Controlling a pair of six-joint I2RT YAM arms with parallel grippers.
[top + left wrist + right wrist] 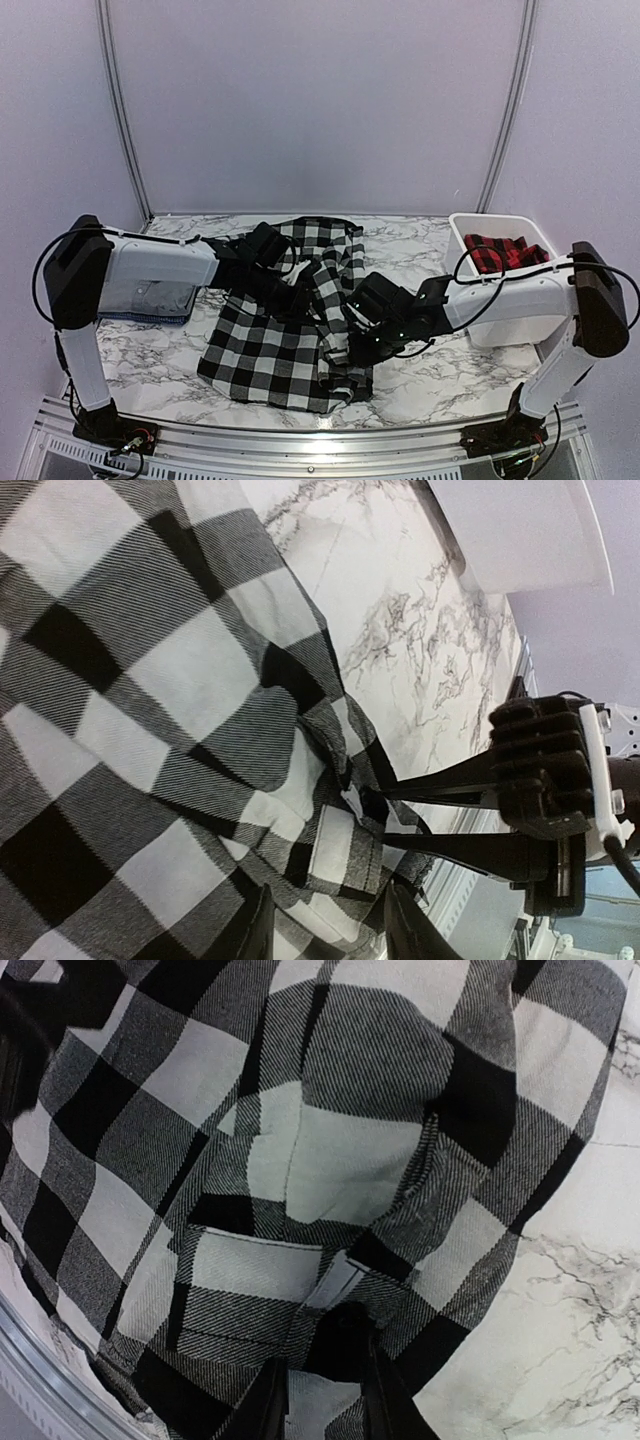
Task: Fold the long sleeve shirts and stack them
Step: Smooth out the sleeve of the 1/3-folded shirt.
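1. The black-and-white checked shirt [265, 350] lies crumpled on the table, left of the white bin [490, 217].
2. It looks like soft, floppy flannel, so take it at a hem or seam.
3. Right gripper [372, 812] is part-open at a fold; left gripper [328, 905] straddles cloth half-open, grip unclear.

Robot lab booth: plain white walls [320, 100] w/ metal poles [122, 110] up top, 2 robot arms [150, 265] on rail [300, 462] at bottom.

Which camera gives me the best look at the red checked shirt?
Top external: the red checked shirt lies bunched inside the white bin, seen from above. The left wrist view catches only the bin's outer wall, not its contents. The right wrist view shows neither.
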